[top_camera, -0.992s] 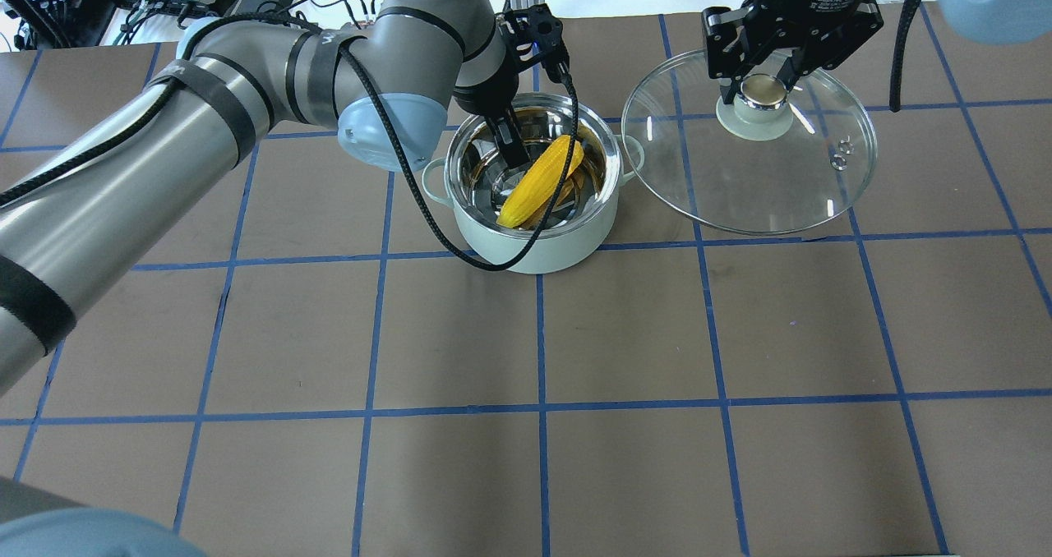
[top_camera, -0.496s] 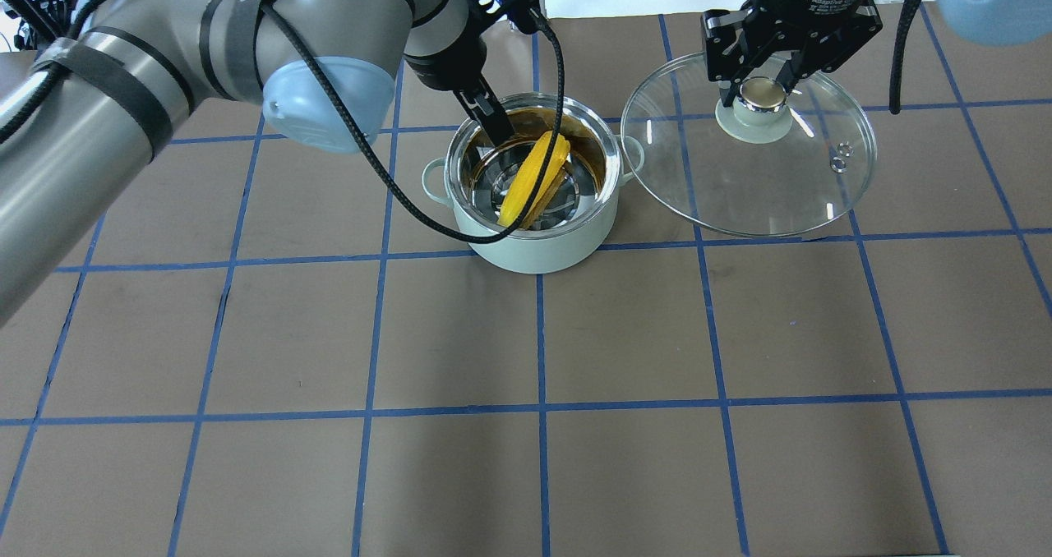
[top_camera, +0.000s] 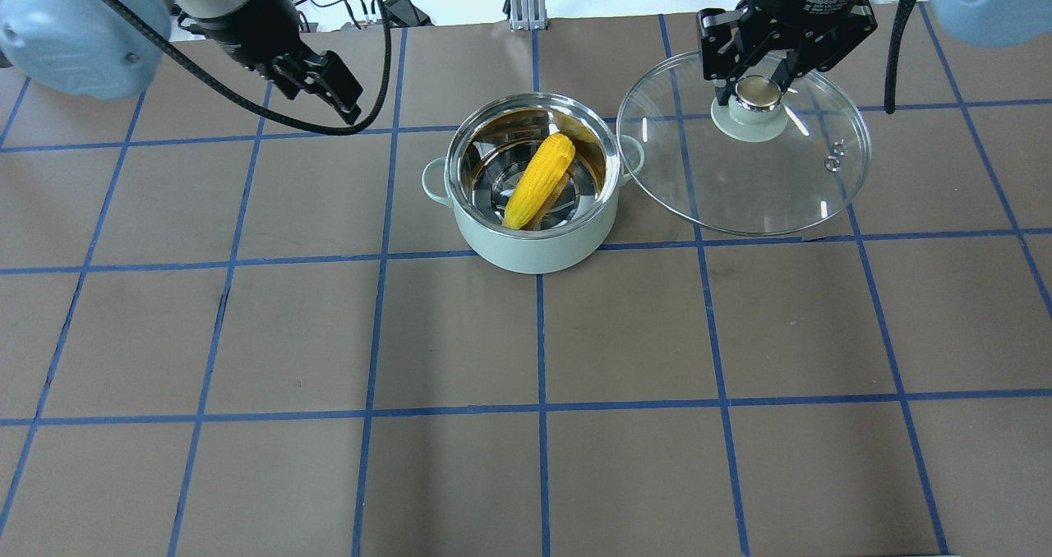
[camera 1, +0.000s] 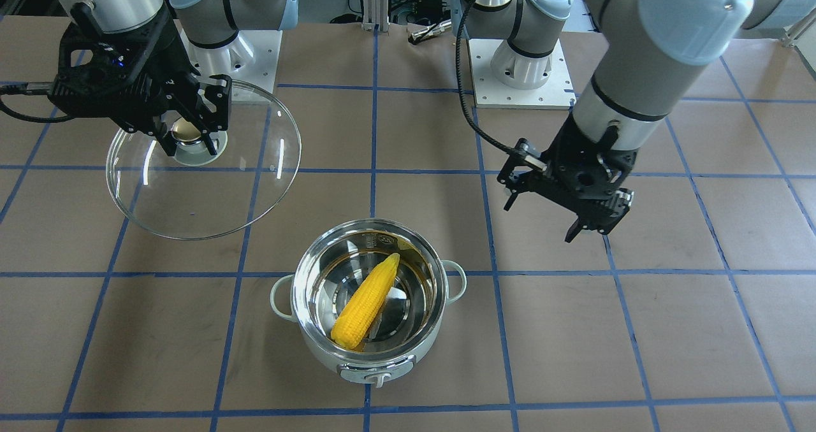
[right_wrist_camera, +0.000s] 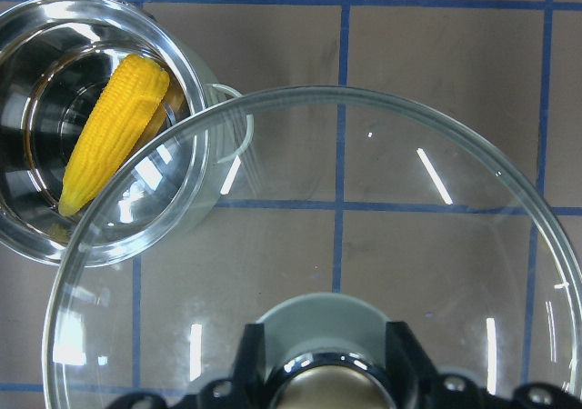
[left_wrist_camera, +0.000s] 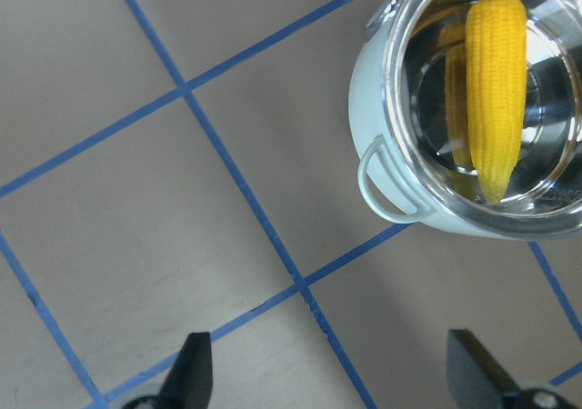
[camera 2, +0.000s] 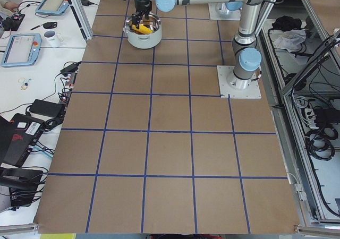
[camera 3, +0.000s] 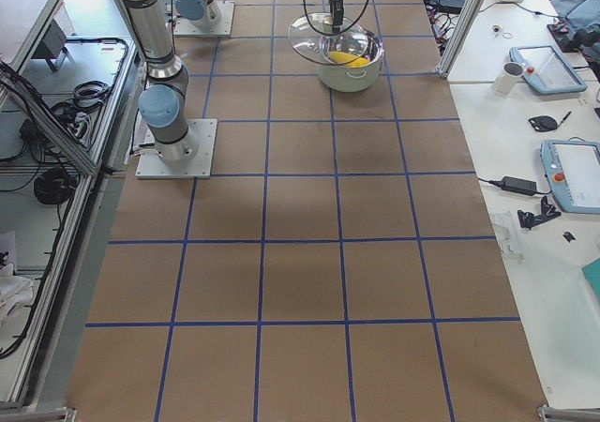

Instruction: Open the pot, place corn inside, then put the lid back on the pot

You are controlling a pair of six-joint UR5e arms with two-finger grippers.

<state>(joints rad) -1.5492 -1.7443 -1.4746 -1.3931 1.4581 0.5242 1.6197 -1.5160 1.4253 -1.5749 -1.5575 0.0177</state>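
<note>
You have one pot [top_camera: 534,249] on the worktop [top_camera: 526,335], with one corn [top_camera: 538,181] lying slanted inside it. The right gripper [top_camera: 758,90] is clamped on the knob of the one lid [top_camera: 740,187], beside the pot. The left gripper [left_wrist_camera: 332,373] is spread wide and empty.

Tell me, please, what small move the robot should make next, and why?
Probably the right gripper should carry the lid sideways until it is centred over the pot. The corn already lies inside the pot, the lid hangs beside it in that gripper's grasp, and the open left gripper stands clear of the pot's mouth.
</note>
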